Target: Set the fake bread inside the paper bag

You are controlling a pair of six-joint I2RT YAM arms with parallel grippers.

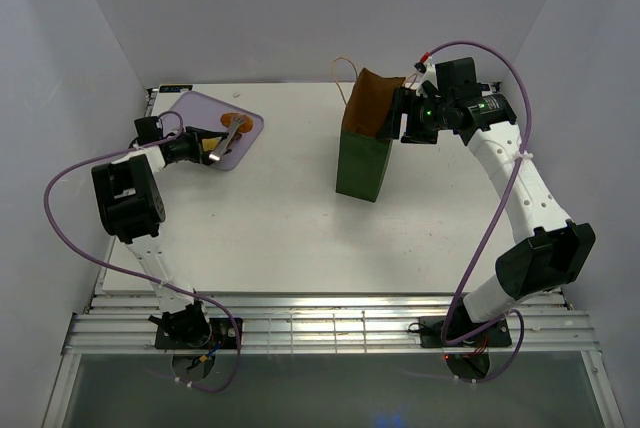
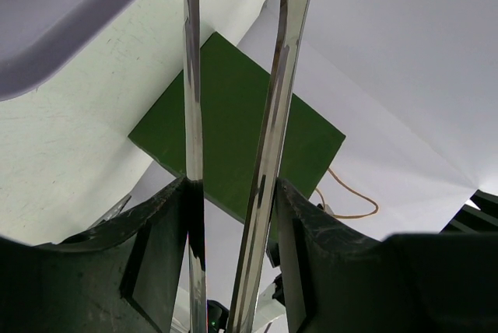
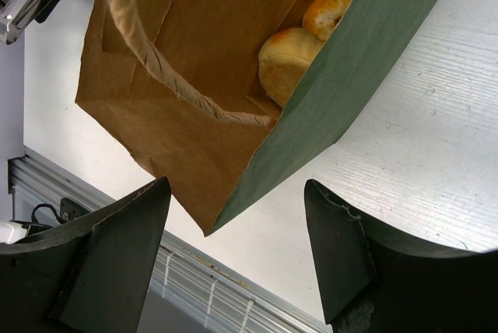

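Reaching over the lilac tray [image 1: 190, 106] at the far-left corner of the worktop [image 1: 280, 228], the left claw [image 2: 231, 201] is clenched on metal tongs [image 2: 272, 115], their tips apart near the fake bread [image 1: 233, 120] lying there. A bun [image 3: 286, 59] and a doughnut [image 3: 331, 6] lie inside the paper bag [image 1: 362, 163] near the far edge. The right claw [image 3: 235, 193] straddles its wall, released. The tongs should close squarely across one pastry before lifting.
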